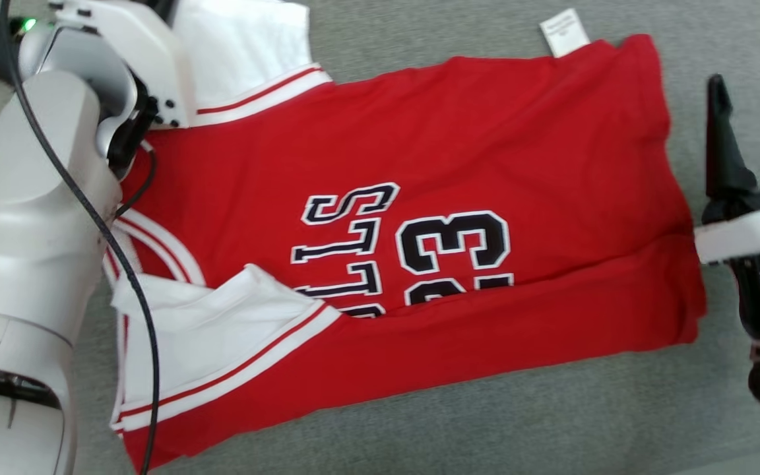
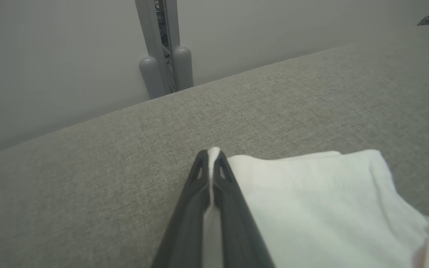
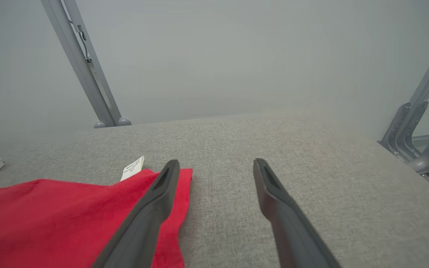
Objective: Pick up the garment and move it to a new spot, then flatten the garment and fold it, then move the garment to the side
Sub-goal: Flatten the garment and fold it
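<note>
Folding now, at a guess, with the near long edge of the jersey [image 1: 459,165] already doubled over, flat across the table [image 1: 485,422]. Pinching the far white sleeve [image 2: 311,193] tight in the left gripper [image 2: 210,156]. Next, likely: carry that sleeve in over the red body, kept low, no dragging. Reaching in from the left with the left arm [image 1: 30,198], wrist low over the table. Hovering just beside the hem [image 1: 677,198] with the right gripper [image 3: 216,165] — spread wide, holding nothing.

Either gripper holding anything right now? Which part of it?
Left gripper: jaws shut on the jersey, pinching the edge of its white sleeve. Right gripper: open, holding nothing.
</note>
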Controlling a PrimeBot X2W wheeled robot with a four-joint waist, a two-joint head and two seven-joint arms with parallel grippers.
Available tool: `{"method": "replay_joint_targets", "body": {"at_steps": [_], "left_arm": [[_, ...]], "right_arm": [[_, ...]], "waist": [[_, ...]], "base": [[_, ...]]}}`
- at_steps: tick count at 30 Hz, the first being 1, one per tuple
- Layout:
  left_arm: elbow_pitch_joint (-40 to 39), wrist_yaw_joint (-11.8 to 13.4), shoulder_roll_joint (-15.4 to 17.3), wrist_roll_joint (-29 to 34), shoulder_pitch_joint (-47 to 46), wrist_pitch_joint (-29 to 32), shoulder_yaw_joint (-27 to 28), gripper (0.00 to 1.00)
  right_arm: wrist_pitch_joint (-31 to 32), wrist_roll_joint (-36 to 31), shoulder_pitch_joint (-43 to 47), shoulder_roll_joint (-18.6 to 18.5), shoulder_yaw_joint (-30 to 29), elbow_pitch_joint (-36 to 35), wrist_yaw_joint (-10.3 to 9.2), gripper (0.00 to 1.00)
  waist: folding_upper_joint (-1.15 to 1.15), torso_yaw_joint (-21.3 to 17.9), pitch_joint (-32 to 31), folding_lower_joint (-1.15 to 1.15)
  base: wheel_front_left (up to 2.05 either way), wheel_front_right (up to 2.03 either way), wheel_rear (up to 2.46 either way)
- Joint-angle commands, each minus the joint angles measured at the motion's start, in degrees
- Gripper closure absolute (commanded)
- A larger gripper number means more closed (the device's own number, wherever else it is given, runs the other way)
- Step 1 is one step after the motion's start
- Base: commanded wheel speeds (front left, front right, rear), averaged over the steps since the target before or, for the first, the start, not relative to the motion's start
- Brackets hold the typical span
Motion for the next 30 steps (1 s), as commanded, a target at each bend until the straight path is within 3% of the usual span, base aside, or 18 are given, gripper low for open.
{"method": "replay_joint_targets", "body": {"at_steps": [1,9,10,11,12,17,23,30], "left_arm": [[-0.42,-0.09,-0.21,-0.24,-1.24,-0.66,-0.14,1.00],[-2.96,-0.12,-1.60,-1.15,-2.24,-2.33,-2.03,1.00],[-3.45,-0.12,-1.48,-1.38,-2.27,-2.30,-2.39,1.00],[-4.07,-0.12,-1.44,-1.82,-2.10,-2.38,-2.64,1.00],[-4.70,-0.12,-1.13,-1.77,-1.92,-2.56,-2.97,1.00],[-9.03,-0.11,0.92,-3.58,0.24,-3.57,-3.74,1.00],[-19.49,0.32,4.67,-4.60,5.56,-5.57,-3.36,1.00],[-41.17,5.98,11.98,-5.13,19.24,-4.53,-2.06,1.00]], "right_arm": [[0.59,0.60,-1.98,-1.34,0.78,2.43,0.01,0.00],[2.38,4.40,-9.98,-5.03,7.07,14.70,0.02,0.00],[2.51,4.86,-10.70,-5.56,7.88,15.85,0.02,0.48],[2.64,5.41,-11.20,-5.97,8.64,16.93,0.02,0.64],[2.57,6.08,-11.50,-6.14,9.16,17.55,0.02,1.00],[1.05,8.56,-12.59,-8.12,11.33,18.25,0.02,1.00],[1.51,13.24,-9.10,-10.77,13.70,12.69,0.02,1.00],[5.56,19.51,1.13,-15.49,12.97,1.98,0.03,1.00]], "waist": [[0.00,2.08,0.44,0.00],[0.00,5.63,0.74,0.00],[0.00,5.92,0.77,0.00],[0.00,6.15,0.75,0.00],[0.00,6.30,0.68,0.00],[0.00,6.29,0.00,0.00],[0.00,6.52,-1.70,0.00],[0.00,7.62,-3.39,0.00]], "base": [[0.00,0.00,0.00],[0.00,0.00,0.00],[0.00,0.00,0.00],[0.00,0.00,0.00],[0.00,0.00,0.00],[0.00,0.00,0.00],[0.00,0.00,0.00],[0.00,0.00,0.00]]}}
